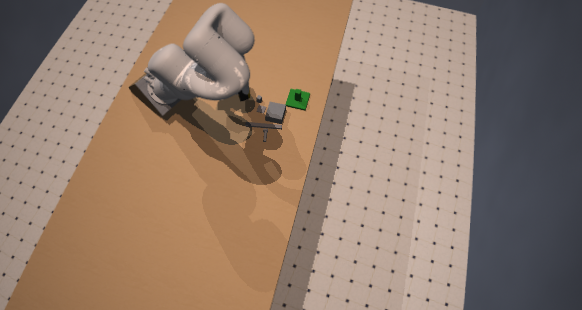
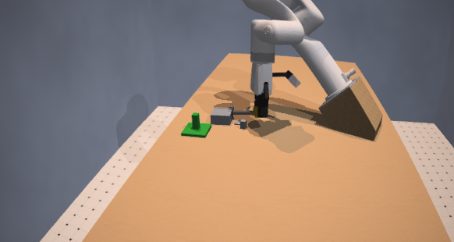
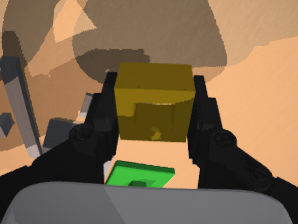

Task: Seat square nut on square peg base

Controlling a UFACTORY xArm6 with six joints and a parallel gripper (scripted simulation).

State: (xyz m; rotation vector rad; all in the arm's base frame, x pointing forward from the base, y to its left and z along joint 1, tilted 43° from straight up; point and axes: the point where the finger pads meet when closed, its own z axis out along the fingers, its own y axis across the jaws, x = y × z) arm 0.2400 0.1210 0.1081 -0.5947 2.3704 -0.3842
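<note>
My gripper (image 3: pixel 154 92) is shut on a yellow block (image 3: pixel 154 104), which seems to be a separate piece. In the exterior view the gripper (image 2: pixel 260 109) hangs just above the table with the yellow block (image 2: pixel 256 111) at its tip. A thin grey bar (image 2: pixel 242 112) lies apart from the block, beside a grey square block (image 2: pixel 221 115). The green square peg (image 2: pixel 195 120) stands upright on its green base (image 2: pixel 196 129), left of the grey block. The base also shows in the top view (image 1: pixel 298 99) and in the wrist view (image 3: pixel 140 177).
A small grey cube lies on the table beside the gripper. The arm's wedge-shaped mount (image 2: pixel 352 108) stands at the right. The wooden table edge runs close to the right of the green base in the top view.
</note>
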